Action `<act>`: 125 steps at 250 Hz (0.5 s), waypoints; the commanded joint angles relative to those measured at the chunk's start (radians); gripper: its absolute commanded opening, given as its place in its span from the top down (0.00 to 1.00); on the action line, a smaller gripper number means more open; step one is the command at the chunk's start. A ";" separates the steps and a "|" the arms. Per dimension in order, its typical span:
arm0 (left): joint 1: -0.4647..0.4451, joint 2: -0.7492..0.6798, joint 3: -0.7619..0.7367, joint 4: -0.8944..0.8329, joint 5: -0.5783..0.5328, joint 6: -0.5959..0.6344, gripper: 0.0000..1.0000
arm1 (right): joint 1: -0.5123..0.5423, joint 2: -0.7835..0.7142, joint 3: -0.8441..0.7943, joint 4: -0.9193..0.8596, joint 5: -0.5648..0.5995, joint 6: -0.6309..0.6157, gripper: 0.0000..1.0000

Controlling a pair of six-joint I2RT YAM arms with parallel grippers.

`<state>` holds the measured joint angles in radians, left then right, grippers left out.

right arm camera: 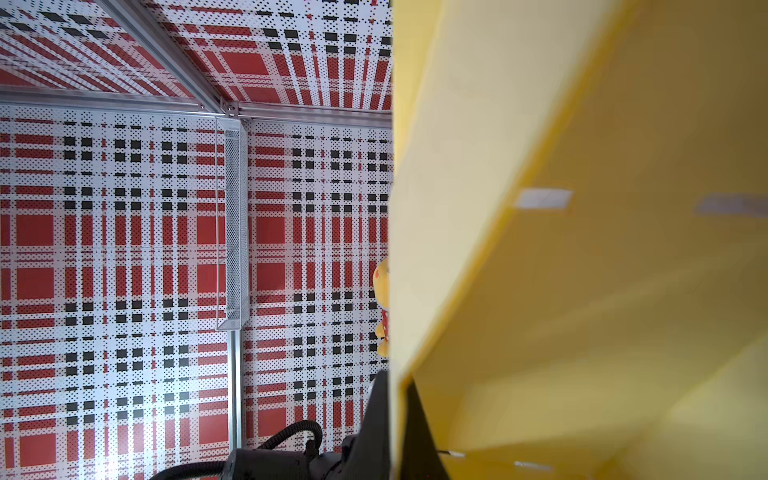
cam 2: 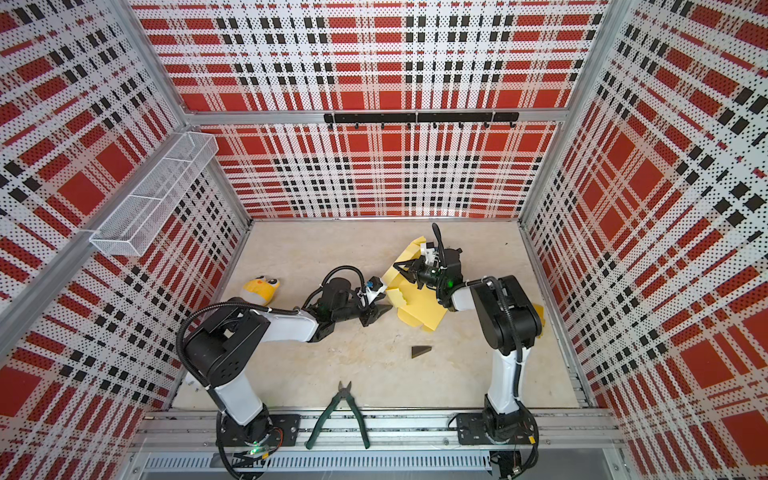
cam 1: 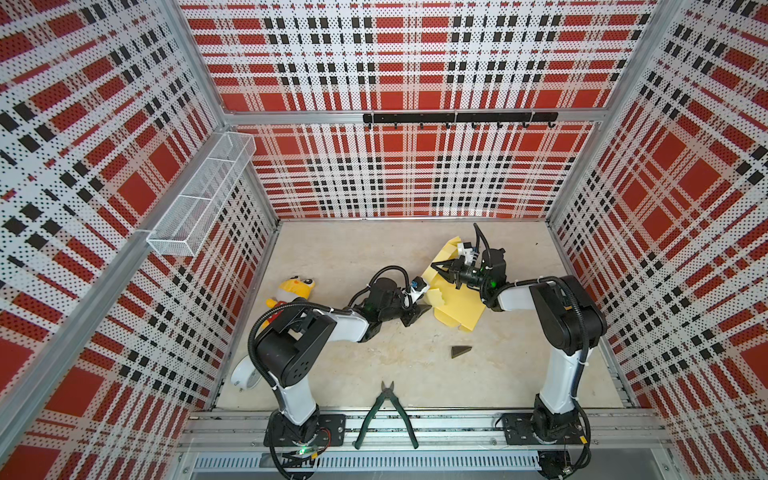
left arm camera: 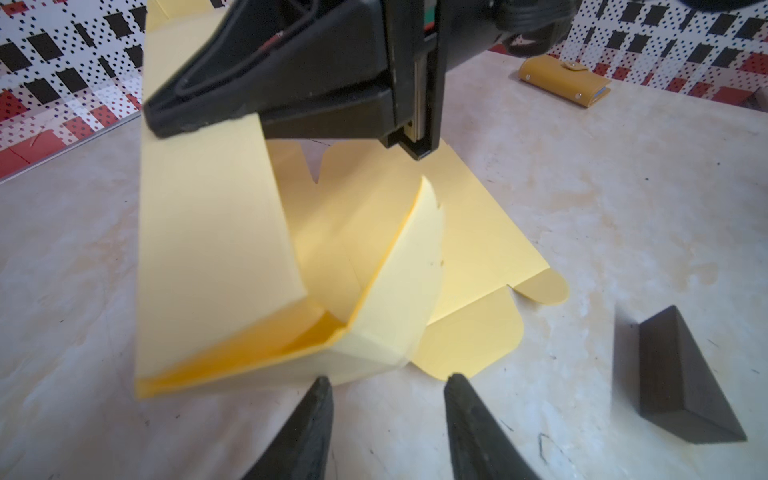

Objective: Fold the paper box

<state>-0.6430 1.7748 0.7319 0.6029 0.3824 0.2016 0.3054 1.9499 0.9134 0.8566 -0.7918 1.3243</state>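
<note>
The paper box [cam 1: 457,303] lies just right of the middle of the desk [cam 1: 353,257], a pale yellow die-cut sheet only partly raised. Its long axis runs roughly from the near side of the desk toward the back wall, slightly slanted. The right arm is the farther one and reaches over the sheet. The left arm comes at the sheet's near end from the left.

The right gripper [cam 1: 436,268] is closed on the top edge of a long side panel [left arm camera: 208,249] and holds it upright. The right wrist view shows the thin cardboard running straight between the two fingers.

The left gripper [left arm camera: 388,380] is about half open and holds nothing. It points at the folded near corner, where the side panel meets a curved, tilted end flap [left arm camera: 399,282]. Its fingertips sit just beside the box's lower edge, and I cannot tell whether one touches it. The rest of the sheet lies flat on the desk beyond that corner, on the side of a dark wedge block [left arm camera: 685,374], which stands apart from it.

In my judgement the coming move turns on that corner. The box lies straight ahead of the left gripper, so a short advance would bring it against the leaning end flap while the right gripper keeps the panel up.
</note>
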 commanded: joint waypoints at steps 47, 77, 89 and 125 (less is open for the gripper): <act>-0.026 0.028 0.053 0.121 -0.089 -0.058 0.47 | 0.018 0.009 -0.066 0.218 0.025 0.035 1.00; -0.026 0.044 0.066 0.120 -0.134 -0.068 0.47 | 0.018 0.005 -0.084 0.238 0.015 0.017 1.00; -0.026 0.047 0.067 0.120 -0.141 -0.071 0.48 | 0.017 0.000 -0.092 0.228 0.008 -0.001 1.00; -0.025 0.057 0.072 0.120 -0.170 -0.080 0.54 | 0.009 -0.017 -0.127 0.172 0.007 -0.066 1.00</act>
<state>-0.6594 1.8206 0.7586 0.6289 0.2607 0.1455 0.3027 1.9499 0.8284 1.0332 -0.7315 1.3071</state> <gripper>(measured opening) 0.471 0.052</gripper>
